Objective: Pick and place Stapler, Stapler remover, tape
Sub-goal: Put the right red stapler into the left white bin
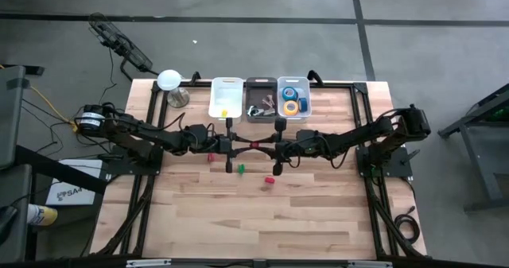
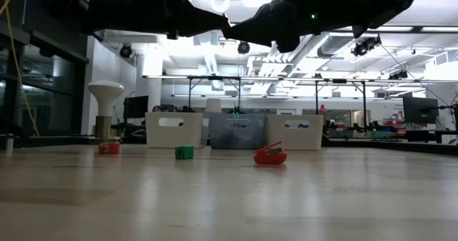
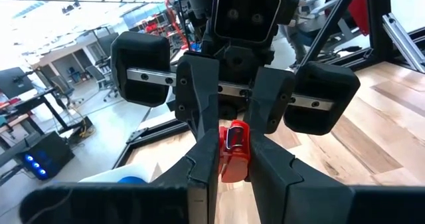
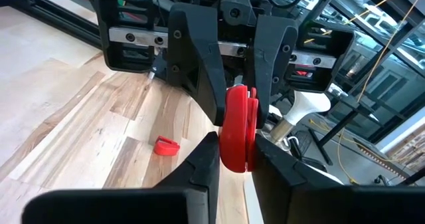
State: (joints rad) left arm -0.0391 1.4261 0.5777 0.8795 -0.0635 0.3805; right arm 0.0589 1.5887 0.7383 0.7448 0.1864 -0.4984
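A small red stapler hangs in the air over the middle of the table, between my two grippers. My left gripper comes at it from the table's left and my right gripper from the right. Both are shut on it, with their fingers nose to nose. The red stapler remover lies on the table nearer the front. Blue and yellow tape rolls lie in the clear bin at the back. My left gripper pinches the stapler's left-hand end between its two fingers. They point level from the table's left. The stapler is lifted clear of the table. My right gripper pinches the stapler's opposite end between its two fingers. They lie almost level, from the table's right, and meet the left fingers at the stapler.
A white bin, a dark bin and the clear bin stand in a row at the far edge. A white mushroom-shaped thing stands to their left. A red block and a green block lie on the table.
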